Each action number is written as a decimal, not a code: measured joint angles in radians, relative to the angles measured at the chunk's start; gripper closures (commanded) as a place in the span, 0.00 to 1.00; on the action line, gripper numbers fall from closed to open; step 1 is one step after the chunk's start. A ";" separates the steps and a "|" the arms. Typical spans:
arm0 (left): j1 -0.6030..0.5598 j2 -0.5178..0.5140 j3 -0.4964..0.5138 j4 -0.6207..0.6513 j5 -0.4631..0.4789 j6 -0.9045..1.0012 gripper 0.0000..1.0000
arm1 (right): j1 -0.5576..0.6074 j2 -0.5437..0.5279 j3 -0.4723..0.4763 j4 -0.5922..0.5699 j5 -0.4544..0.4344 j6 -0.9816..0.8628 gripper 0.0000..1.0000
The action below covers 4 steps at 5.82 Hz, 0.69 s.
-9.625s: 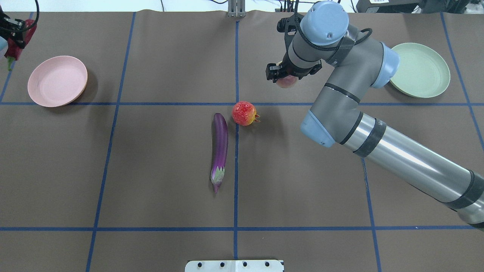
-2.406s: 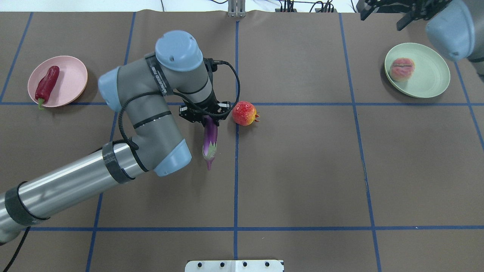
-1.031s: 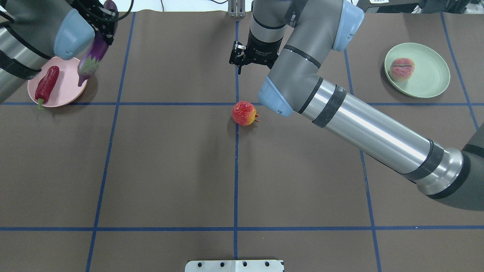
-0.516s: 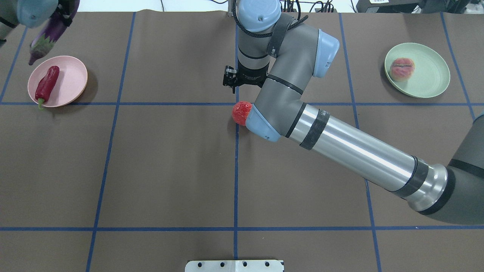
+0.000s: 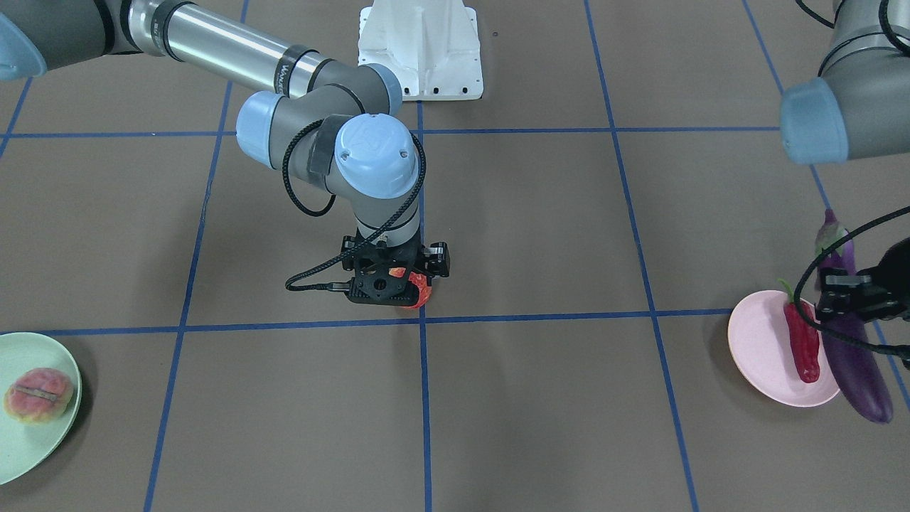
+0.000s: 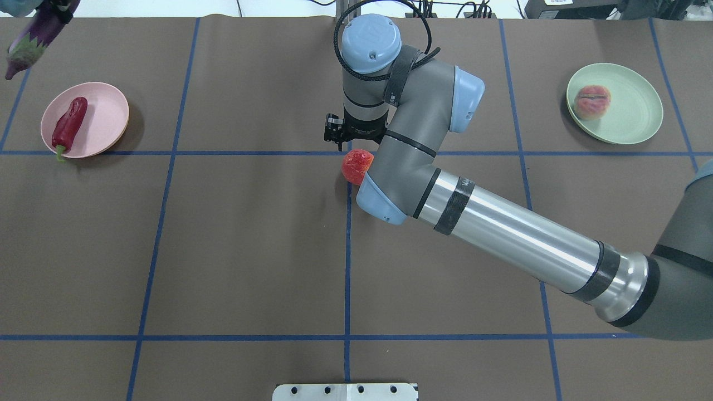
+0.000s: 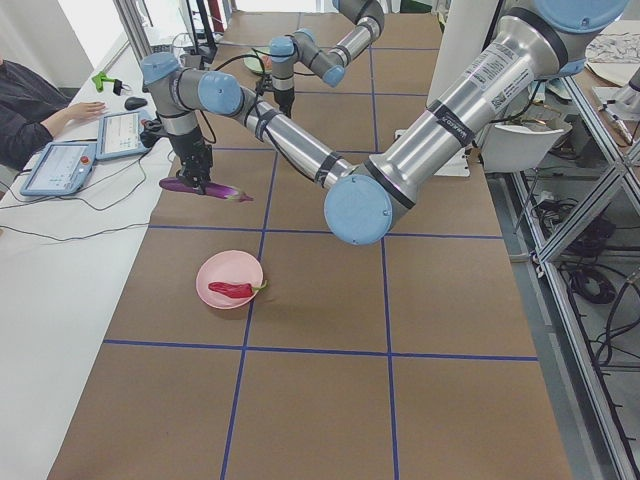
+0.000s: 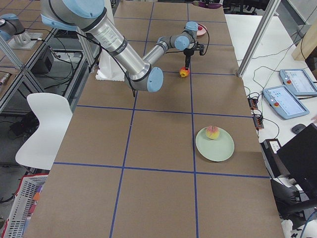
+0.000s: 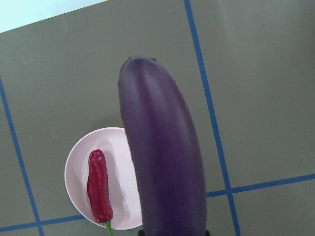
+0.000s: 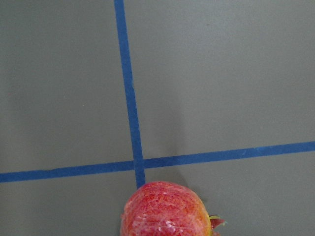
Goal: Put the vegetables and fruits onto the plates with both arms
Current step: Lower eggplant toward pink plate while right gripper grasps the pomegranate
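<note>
**While the eggplant [image 5: 857, 370] is pinched aloft, aim matters**

Held by the fingers of the left gripper [image 5: 840, 302] just beside the pink plate [image 5: 757, 348], it should be laid alongside the chili [image 5: 802, 341]. Well apart from that plate, the pomegranate [image 6: 356, 164] is covered by the right gripper [image 5: 394, 281]; its fingers' spread cannot be told.

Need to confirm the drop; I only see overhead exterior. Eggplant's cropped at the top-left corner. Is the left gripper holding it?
Observer: Yes, the front view shows the left gripper clamped on the eggplant.
Operator: Over the pink plate?
Observer: Only partly; in the left wrist view the pink plate lies below, mostly to one side, chili on it.
Operator: Right gripper on the pomegranate?
Observer: Front view: right gripper is down at the pomegranate; shut or open, can't tell.
</note>
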 measured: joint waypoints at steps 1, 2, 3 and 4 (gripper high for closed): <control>-0.006 0.002 0.023 -0.005 0.011 0.033 1.00 | -0.007 -0.001 -0.003 0.002 -0.017 0.000 0.02; -0.008 0.014 0.044 -0.025 0.031 0.054 1.00 | -0.013 -0.002 -0.010 0.007 -0.027 0.000 0.02; -0.006 0.043 0.076 -0.086 0.043 0.059 1.00 | -0.018 -0.003 -0.021 0.017 -0.034 0.000 0.02; -0.003 0.069 0.120 -0.165 0.047 0.055 1.00 | -0.021 -0.004 -0.027 0.022 -0.037 0.000 0.02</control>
